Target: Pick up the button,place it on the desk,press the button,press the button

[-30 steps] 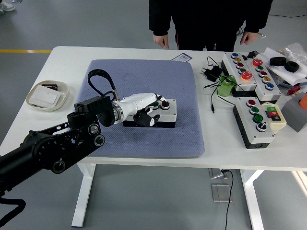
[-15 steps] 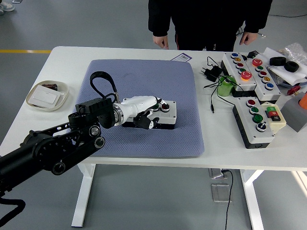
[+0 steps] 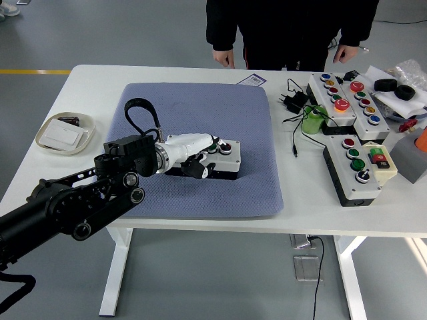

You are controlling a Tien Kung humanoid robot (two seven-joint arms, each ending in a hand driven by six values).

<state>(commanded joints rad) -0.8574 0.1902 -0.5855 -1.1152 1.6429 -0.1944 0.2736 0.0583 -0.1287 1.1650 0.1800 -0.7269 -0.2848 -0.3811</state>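
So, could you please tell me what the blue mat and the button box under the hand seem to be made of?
Blue mat: probably soft foam or fabric, matte, with dotted texture and rounded edges. Button box: seemingly hard plastic, pale lid over black base, smooth.
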